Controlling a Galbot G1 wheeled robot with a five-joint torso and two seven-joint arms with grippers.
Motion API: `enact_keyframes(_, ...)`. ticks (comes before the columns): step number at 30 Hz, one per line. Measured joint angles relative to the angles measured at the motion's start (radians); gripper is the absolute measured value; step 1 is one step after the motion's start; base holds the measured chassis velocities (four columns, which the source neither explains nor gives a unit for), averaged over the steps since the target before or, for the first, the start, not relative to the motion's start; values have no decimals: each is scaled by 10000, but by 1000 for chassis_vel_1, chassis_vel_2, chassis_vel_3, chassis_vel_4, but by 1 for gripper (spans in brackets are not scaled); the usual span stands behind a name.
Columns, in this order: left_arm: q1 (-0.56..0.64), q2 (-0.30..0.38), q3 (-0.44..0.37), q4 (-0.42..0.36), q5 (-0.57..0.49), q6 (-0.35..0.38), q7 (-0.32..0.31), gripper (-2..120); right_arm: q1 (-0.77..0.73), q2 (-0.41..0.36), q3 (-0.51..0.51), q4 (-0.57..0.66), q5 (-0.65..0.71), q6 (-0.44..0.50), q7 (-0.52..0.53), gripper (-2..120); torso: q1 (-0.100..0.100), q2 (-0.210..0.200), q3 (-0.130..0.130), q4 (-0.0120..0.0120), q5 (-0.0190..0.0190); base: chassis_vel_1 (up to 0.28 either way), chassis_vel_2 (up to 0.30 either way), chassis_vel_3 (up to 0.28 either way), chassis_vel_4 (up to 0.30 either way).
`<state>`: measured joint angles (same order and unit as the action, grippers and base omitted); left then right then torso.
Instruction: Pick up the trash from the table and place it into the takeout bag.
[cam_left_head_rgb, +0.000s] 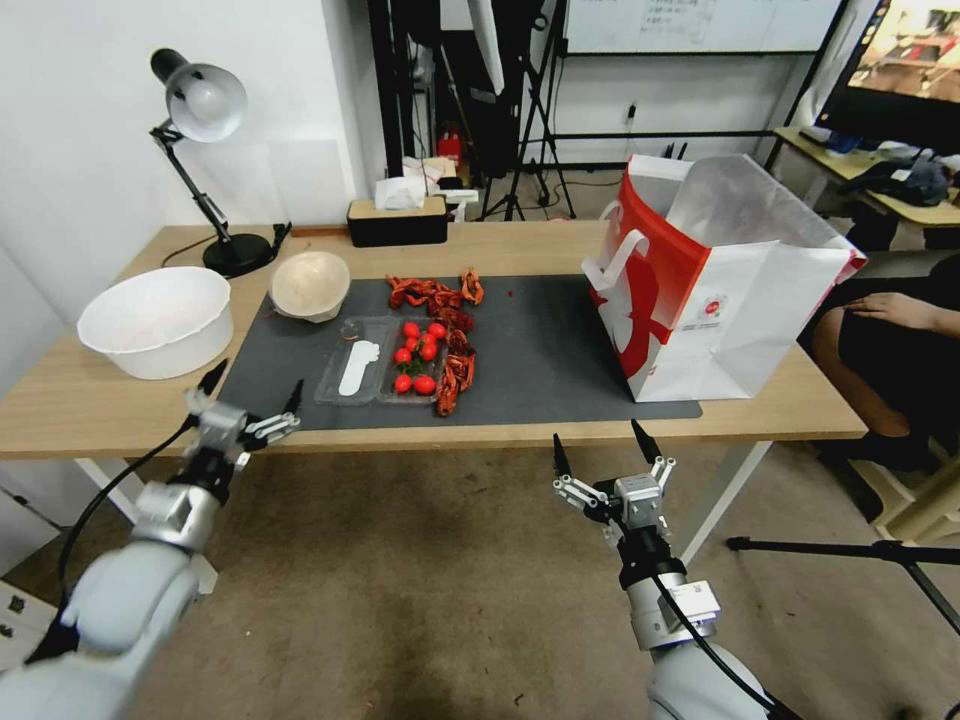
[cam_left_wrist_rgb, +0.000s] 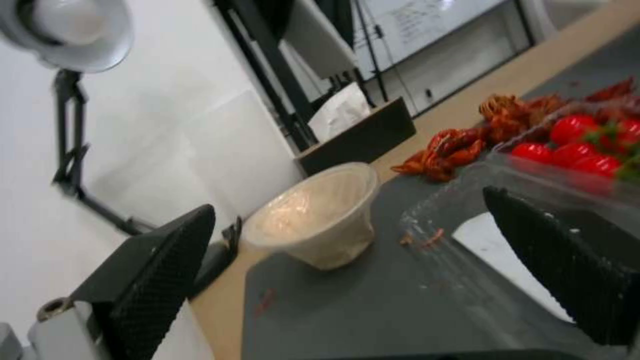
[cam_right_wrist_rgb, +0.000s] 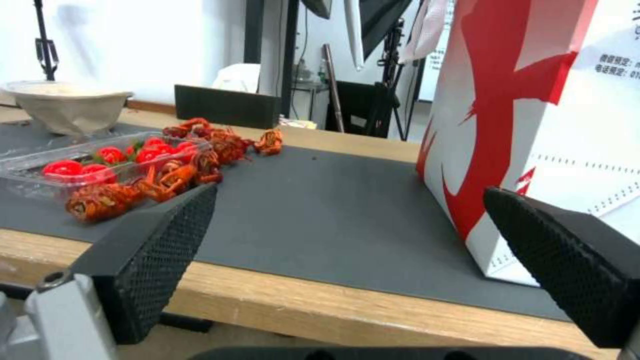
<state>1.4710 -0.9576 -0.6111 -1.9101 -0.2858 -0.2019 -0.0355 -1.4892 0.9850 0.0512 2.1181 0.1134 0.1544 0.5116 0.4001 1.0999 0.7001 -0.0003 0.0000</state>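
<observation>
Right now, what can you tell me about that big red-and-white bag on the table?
The takeout bag is a large, boxy paper bag, white with a bold red design, a small red logo on its side and small printed text. It has flat white handles and a silvery foil lining. It stands upright with its mouth open, on the right end of the dark grey mat on the light-wood table. Neither gripper touches it.

The head camera looks forward and down over the whole table (cam_left_head_rgb: 120, 425) from in front of its near edge. The left wrist camera sits low and tilted, close to the beige bowl (cam_left_wrist_rgb: 319, 215). The right wrist camera looks level across the mat (cam_right_wrist_rgb: 320, 210) towards the takeout bag (cam_right_wrist_rgb: 533, 125). All three share the clear tray (cam_left_head_rgb: 385, 365).
</observation>
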Motion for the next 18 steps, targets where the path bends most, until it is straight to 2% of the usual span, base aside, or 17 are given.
enact_keyframes(2, -423, 419, 283, 228, 24, 119, 133, 100, -6, -2, 8, 10, 1, -9, 4, 100, -1, 0, 1, 3, -3, 0, 0, 0, 0)
enact_keyframes(4, -459, 451, 303, 247, 26, 125, 142, 100, -7, -2, 10, 11, 1, -10, 4, 100, 0, 0, 0, 3, -3, 0, 0, 0, 0)
enact_keyframes(5, -1026, 931, 589, 564, 46, 184, 308, 100, -10, 1, 25, 23, 3, -20, 9, 100, -1, 0, 1, 5, -7, 0, 0, 0, 0)
enact_keyframes(7, -1626, 1386, 837, 970, 72, 225, 527, 100, -10, 6, 34, 30, 5, -31, 13, 100, 0, 0, 0, -3, 3, 0, 0, 0, 0)
enact_keyframes(8, -1626, 1386, 837, 970, 72, 225, 527, 100, -10, 6, 34, 30, 5, -31, 13, 100, 0, 0, 0, -3, 3, 0, 0, 0, 0)
enact_keyframes(10, -2260, 1879, 1120, 1548, 170, 264, 865, 100, 21, 6, 34, 30, 12, -53, 15, 100, 0, 0, 1, -1, -7, 0, 0, 0, 0)
enact_keyframes(18, -2945, 2462, 1547, 2360, 314, 376, 1260, 100, 197, -6, -47, -16, 46, -91, 15, 100, 0, 0, 0, 9, 1, 0, 0, 0, 0)
